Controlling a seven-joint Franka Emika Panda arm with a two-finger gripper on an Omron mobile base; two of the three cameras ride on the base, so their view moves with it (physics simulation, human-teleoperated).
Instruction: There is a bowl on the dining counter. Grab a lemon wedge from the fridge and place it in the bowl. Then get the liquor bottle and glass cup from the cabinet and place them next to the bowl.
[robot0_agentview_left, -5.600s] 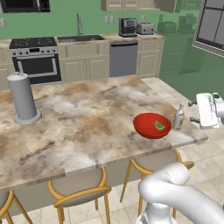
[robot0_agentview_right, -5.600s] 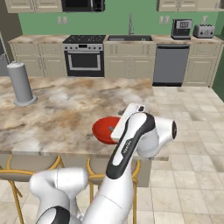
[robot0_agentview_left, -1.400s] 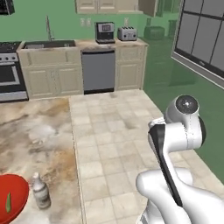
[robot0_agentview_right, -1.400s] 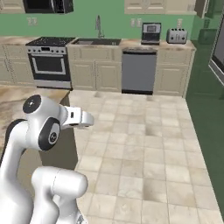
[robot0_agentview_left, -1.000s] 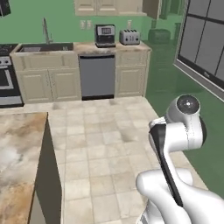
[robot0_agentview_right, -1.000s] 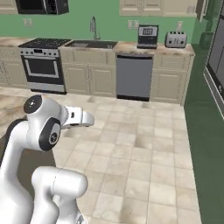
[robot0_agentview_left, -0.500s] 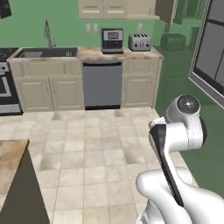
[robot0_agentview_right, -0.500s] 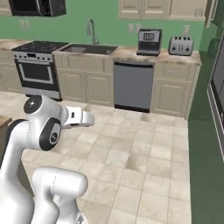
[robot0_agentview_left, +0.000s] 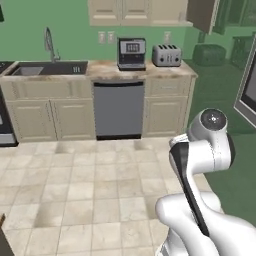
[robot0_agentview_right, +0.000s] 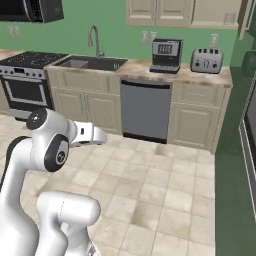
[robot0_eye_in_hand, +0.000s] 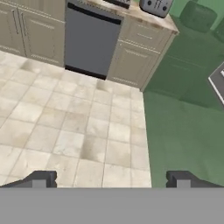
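Gripper released and empty, arm tucked close for transit, judged between fetches. Ahead: dishwasher under the counter, with coffee machine and toaster toward its right end. Glass cup's location cannot be told.

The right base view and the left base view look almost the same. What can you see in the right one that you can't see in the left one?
Right base view alone: the whole stove with its oven door, and a dark microwave above it.

Both: a cabinet door swung open at the top right, the sink tap, the grey dishwasher, the coffee machine, the toaster, the beige cupboards, the tiled floor and the green wall.
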